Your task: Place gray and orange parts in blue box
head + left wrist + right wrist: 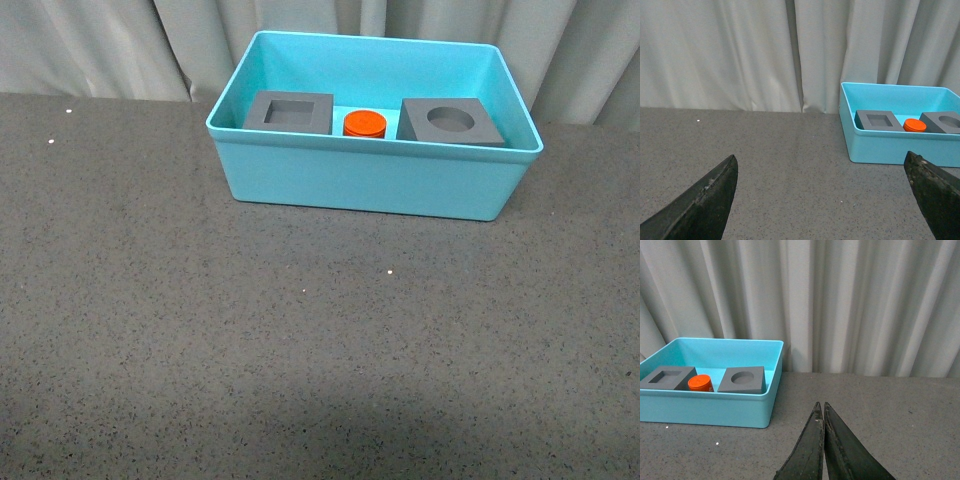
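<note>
- Pale curtains are hanging behind a dark speckled worktop [300, 330].
- Sitting inside the blue box [370, 185] are the square-recess gray cube [289, 111], the orange cylinder [364, 124] between, and the round-recess gray cube [451, 122].
- Left gripper [822, 200] is standing wide and holding nothing; right gripper [824, 440] is pinched closed, empty.
- Judging by this, nothing is left to place; keeping both arms well apart from the box is wisest.
- Nothing is blocking the way.
</note>
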### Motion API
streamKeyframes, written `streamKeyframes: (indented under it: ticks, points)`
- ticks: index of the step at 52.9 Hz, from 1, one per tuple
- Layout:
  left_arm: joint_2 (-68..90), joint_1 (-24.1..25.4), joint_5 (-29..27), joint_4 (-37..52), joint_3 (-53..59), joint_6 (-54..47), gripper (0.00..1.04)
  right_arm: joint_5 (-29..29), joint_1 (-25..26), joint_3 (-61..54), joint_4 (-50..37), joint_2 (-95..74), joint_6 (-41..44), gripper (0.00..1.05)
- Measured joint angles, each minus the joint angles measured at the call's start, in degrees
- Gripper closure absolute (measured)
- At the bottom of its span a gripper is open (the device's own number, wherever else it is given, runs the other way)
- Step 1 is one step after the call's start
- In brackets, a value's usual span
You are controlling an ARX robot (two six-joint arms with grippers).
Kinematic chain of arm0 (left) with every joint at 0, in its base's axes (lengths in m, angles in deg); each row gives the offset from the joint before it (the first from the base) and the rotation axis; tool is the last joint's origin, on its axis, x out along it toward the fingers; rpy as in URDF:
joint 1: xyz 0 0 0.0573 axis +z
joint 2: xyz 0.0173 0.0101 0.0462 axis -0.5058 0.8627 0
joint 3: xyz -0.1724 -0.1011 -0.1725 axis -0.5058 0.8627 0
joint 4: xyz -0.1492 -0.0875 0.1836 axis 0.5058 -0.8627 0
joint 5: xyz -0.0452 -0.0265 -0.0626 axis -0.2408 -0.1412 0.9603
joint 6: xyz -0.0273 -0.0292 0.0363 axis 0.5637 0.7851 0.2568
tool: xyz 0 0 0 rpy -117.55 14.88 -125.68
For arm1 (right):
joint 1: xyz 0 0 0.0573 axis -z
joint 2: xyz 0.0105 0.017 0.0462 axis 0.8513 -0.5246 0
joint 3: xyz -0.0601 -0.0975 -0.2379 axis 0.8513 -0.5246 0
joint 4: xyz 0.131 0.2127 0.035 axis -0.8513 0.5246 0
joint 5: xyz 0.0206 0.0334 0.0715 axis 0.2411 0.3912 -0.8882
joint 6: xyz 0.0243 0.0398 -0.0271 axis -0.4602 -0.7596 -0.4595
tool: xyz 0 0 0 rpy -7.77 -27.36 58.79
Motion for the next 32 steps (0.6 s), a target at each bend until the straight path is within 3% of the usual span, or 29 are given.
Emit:
streamKeyframes:
  ticks: [9,15,27,32]
  points:
    - [0.0,0.0,0.0,0.0,0.0,0.0,0.07,0.0,0.0,0.0,2.8,2.8,0.0,1.04]
    - [0.0,0.0,0.0,0.0,0.0,0.0,0.07,-0.2,0.0,0.0,12.1,10.4,0.0,1.04]
    - [0.0,0.0,0.0,0.0,0.0,0.0,0.07,-0.2,0.0,0.0,12.5,12.2,0.0,1.04]
    - [0.0,0.0,0.0,0.0,0.0,0.0,0.07,-0.2,0.0,0.0,12.5,12.2,0.0,0.92]
